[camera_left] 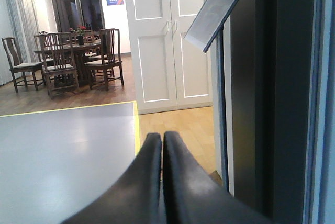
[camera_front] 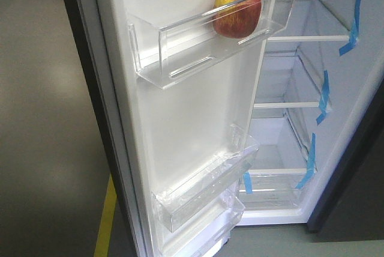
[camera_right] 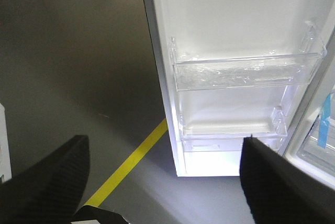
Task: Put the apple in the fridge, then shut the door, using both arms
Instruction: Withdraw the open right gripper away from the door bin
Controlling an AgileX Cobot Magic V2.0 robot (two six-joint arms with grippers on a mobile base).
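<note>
The red and yellow apple (camera_front: 237, 12) rests in the top clear bin (camera_front: 198, 41) of the open fridge door (camera_front: 186, 119). Behind the door the white fridge (camera_front: 288, 119) interior shows glass shelves and strips of blue tape. No gripper appears in the front view. My left gripper (camera_left: 162, 139) is shut with nothing between its fingers, beside the door's dark outer side (camera_left: 272, 93). My right gripper (camera_right: 165, 153) is open and empty, hanging over the floor in front of the door's lower bins (camera_right: 246, 72).
A yellow floor line (camera_right: 131, 164) runs under the door's bottom edge (camera_right: 209, 174). A slanted sign on a pole (camera_left: 217, 12), white double doors (camera_left: 170, 35) and a dining table with chairs (camera_left: 73, 56) stand beyond the left gripper.
</note>
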